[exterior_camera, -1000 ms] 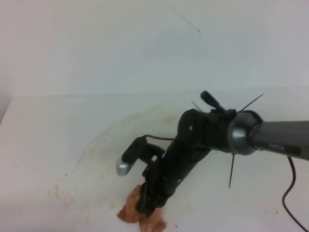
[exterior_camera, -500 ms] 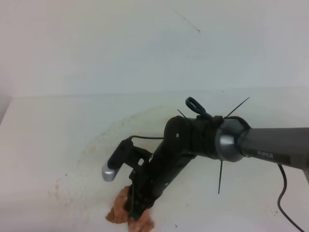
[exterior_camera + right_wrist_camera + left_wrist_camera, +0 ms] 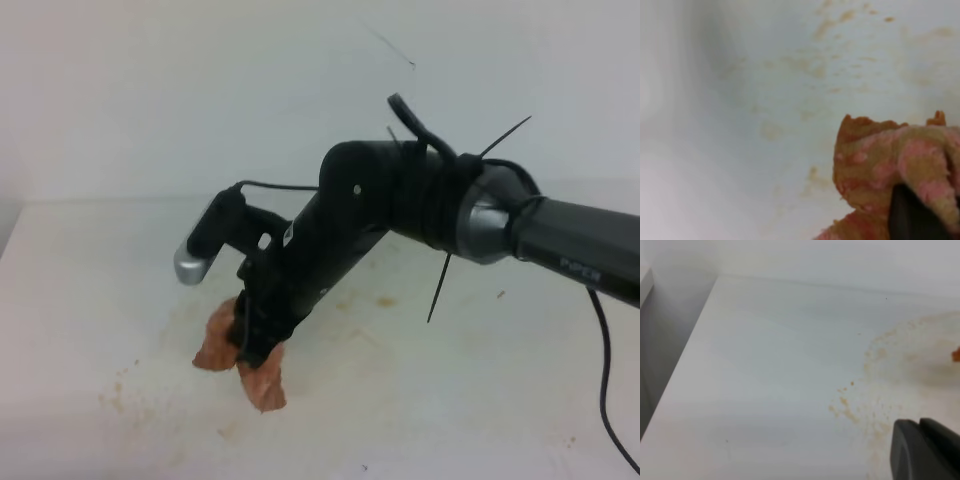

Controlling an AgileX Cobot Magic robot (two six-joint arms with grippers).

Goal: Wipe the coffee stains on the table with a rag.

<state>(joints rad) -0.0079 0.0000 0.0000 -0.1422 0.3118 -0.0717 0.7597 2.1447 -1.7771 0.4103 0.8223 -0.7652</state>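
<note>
The wiping step was in hand: the rag [image 3: 240, 350] was clamped in the right jaws and held above the table [image 3: 80, 300], with coffee stains [image 3: 125, 395] beside and beyond them, so a further sweep over those specks was judged needed next.

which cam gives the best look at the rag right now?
Exterior high: the whole rag shows, pinched in the right gripper, with the table around it. The right wrist view is closer but blurred and crops the rag at the frame edge. The left wrist view catches only an orange sliver at its right border.
</note>
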